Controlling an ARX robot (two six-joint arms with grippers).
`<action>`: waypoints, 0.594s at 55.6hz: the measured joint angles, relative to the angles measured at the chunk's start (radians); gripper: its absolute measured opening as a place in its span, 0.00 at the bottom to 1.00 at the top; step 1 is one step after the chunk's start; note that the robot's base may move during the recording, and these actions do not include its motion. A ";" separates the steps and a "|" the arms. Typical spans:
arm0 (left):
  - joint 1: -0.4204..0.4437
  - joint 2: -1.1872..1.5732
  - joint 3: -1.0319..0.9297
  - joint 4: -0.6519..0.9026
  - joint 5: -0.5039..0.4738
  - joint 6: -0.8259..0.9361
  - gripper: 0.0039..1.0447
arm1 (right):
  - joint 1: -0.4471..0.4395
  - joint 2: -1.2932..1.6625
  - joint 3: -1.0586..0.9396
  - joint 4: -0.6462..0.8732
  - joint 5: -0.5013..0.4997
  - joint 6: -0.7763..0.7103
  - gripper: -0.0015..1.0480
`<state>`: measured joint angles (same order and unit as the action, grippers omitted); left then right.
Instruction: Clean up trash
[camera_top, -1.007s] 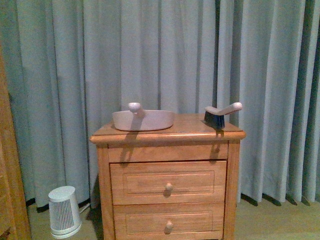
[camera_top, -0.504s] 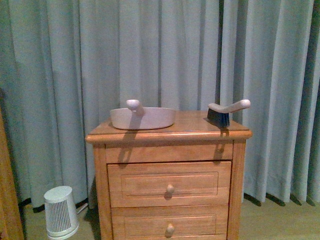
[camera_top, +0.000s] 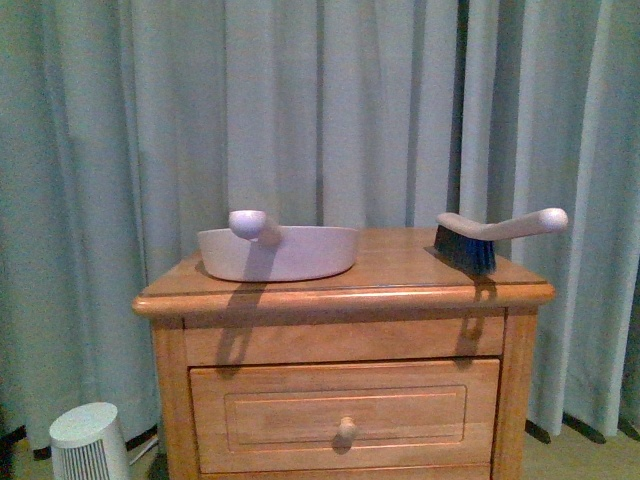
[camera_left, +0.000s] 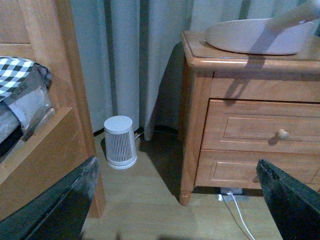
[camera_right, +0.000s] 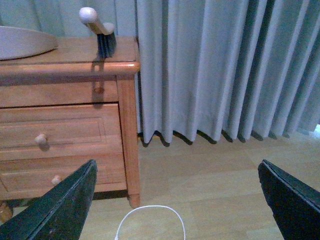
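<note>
Front view, L to R: white ribbed unit (camera_top: 90, 447) on the floor at 7 o'clock, just beside the wooden nightstand (camera_top: 400, 412). On the nightstand top, pale dustpan (camera_top: 282, 254) at 9 o'clock, handle toward camera. Dark-bristled brush (camera_top: 482, 240) at 3 o'clock, bristles down, handle pointing to 3 o'clock. Grey curtain (camera_top: 330, 100) hangs behind. Left wrist view: bed frame (camera_left: 50, 150) w/ checked fabric (camera_left: 17, 75) stands on the far side of the ribbed unit from the nightstand. Left gripper (camera_left: 176, 167) is released, fingers spread wide, empty. Right wrist view: right gripper (camera_right: 177, 165) is likewise released and empty, over the floor (camera_right: 215, 170) w/ a white cable loop (camera_right: 150, 217). Trash: position cannot be told from these views.
</note>
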<state>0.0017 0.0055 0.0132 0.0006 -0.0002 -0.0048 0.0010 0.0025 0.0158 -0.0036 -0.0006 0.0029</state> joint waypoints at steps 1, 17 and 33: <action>0.000 0.000 0.000 0.000 0.000 0.000 0.93 | 0.000 0.000 0.000 0.000 0.000 0.000 0.93; 0.000 0.000 0.000 0.000 0.000 0.000 0.93 | 0.000 0.000 0.000 0.000 0.000 0.000 0.93; -0.001 0.000 0.000 0.000 0.002 0.000 0.93 | -0.001 0.000 0.000 0.000 0.002 0.000 0.93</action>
<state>0.0010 0.0051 0.0128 0.0002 0.0021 -0.0044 -0.0002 0.0025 0.0158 -0.0036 0.0013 0.0029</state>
